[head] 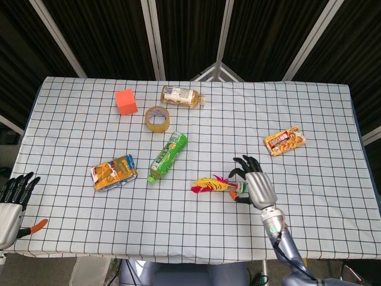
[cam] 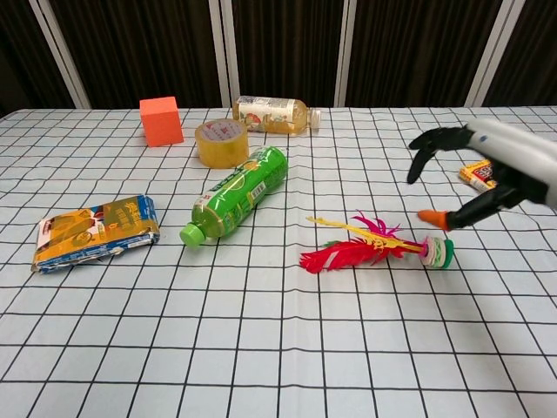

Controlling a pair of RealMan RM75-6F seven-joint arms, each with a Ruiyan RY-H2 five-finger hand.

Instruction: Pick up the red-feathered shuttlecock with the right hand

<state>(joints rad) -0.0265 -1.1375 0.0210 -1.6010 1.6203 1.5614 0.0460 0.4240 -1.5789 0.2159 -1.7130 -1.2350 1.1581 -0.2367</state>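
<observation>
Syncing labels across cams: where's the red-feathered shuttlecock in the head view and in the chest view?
Head view: red-feathered shuttlecock lies lower centre, feathers pointing left, base at the fingers of the right hand.
Chest view: shuttlecock lies right of centre, with the right hand above its base end.
Shared landmark: the green bottle, up and to the left of it in both.

right hand cropped, snack packet half hidden

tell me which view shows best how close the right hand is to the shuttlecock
The chest view: from the side, the right hand hangs above the shuttlecock, fingers spread, its orange thumb tip just over the base with a gap visible. In the head view the hand overlaps the base, hiding any gap.
</observation>
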